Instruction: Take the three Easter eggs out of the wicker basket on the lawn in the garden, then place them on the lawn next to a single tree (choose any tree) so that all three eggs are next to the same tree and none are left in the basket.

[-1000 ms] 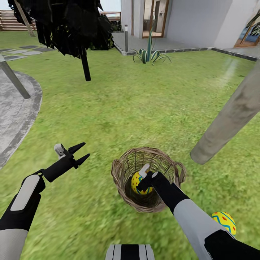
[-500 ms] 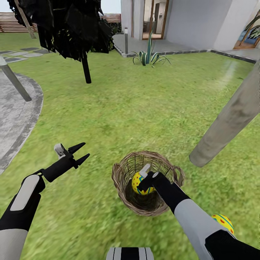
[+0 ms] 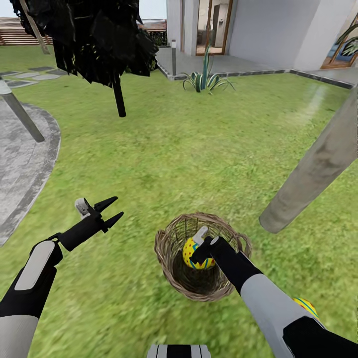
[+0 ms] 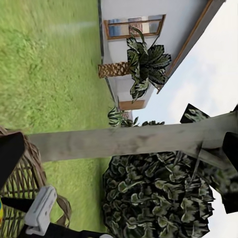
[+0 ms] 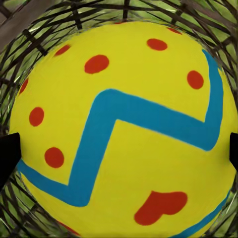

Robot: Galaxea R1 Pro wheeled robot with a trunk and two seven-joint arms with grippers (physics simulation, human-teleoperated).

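My right gripper [image 3: 200, 250] is shut on a yellow Easter egg [image 3: 191, 254] with red dots and a blue zigzag, held inside the mouth of the brown wicker basket [image 3: 166, 237] on the lawn [image 3: 189, 149]. The right wrist view has that egg [image 5: 124, 129] close up, with basket weave [image 5: 29, 29] behind it. A second egg [image 3: 306, 305] lies on the grass at the lower right, partly hidden by my right arm. The pale tree trunk [image 3: 313, 169] leans up just right of the basket. My left gripper [image 3: 118, 207] hangs open over grass, left of the basket.
A near-black tree [image 3: 118, 97] stands at the back left, and grey paving [image 3: 20, 154] curves along the left. A spiky plant [image 3: 204, 77] and the white house [image 3: 268, 30] lie beyond. The left wrist view has the trunk [image 4: 129, 141], dark foliage [image 4: 158, 198] and the basket's side [image 4: 22, 183].
The whole view has shifted, so the basket, trunk and trees sit slightly lower in the picture. The held egg stands a little higher against the basket rim. The lawn egg is more hidden.
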